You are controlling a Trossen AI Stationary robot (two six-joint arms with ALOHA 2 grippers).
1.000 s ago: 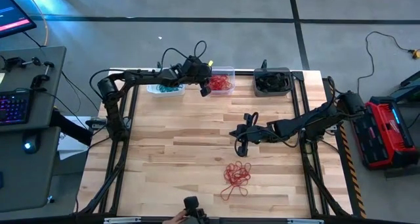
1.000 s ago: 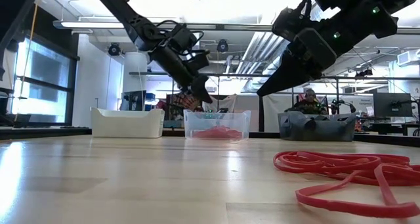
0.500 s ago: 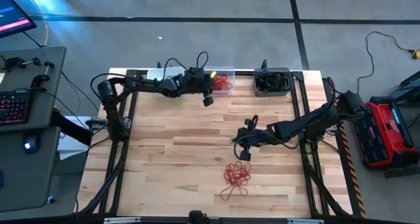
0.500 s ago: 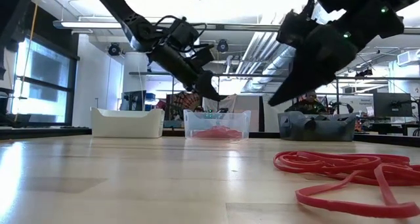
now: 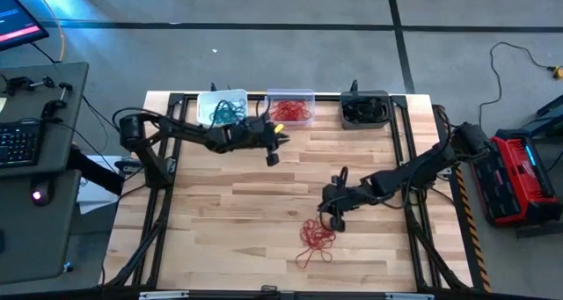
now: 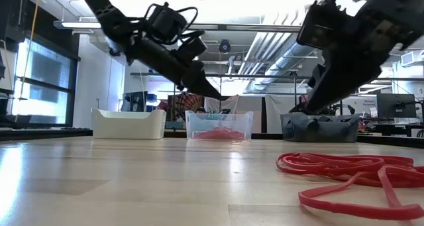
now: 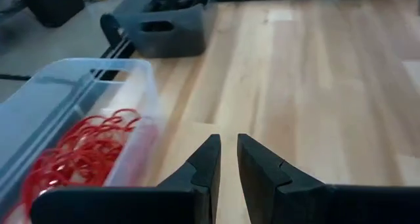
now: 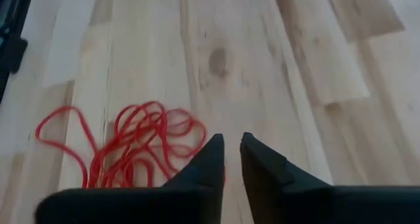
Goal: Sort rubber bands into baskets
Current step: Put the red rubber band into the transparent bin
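The left gripper point(image 5: 272, 158) has pulled back from the clear basket point(image 5: 290, 107) and now hangs over bare table point(image 5: 220, 212) just in front of it, where a second ago it was right over the red bands in that tub. With the arm out of the way, the white basket point(image 5: 222, 106) shows its teal rubber bands point(image 5: 229, 112) from above. The right gripper point(image 5: 335, 223) has dropped and slid toward the near edge, and now sits right at the far edge of the loose red rubber bands point(image 5: 316, 237) on the table.

Fingers now: in the left wrist view the left fingers point(image 7: 205, 165) stand a narrow slit apart, gripping nothing, with the clear basket and its red bands point(image 7: 79, 155) beside them and the dark grey basket point(image 7: 164, 23) farther off. In the right wrist view the right fingers point(image 8: 209, 161) are likewise parted by only a thin gap, tips poised just over the red pile point(image 8: 134, 145). No band is visibly caught between them, and whether the tips touch the bands I cannot tell. From the low view, the red pile point(image 6: 351, 176) lies flat on the wood, with all three baskets in a row behind.
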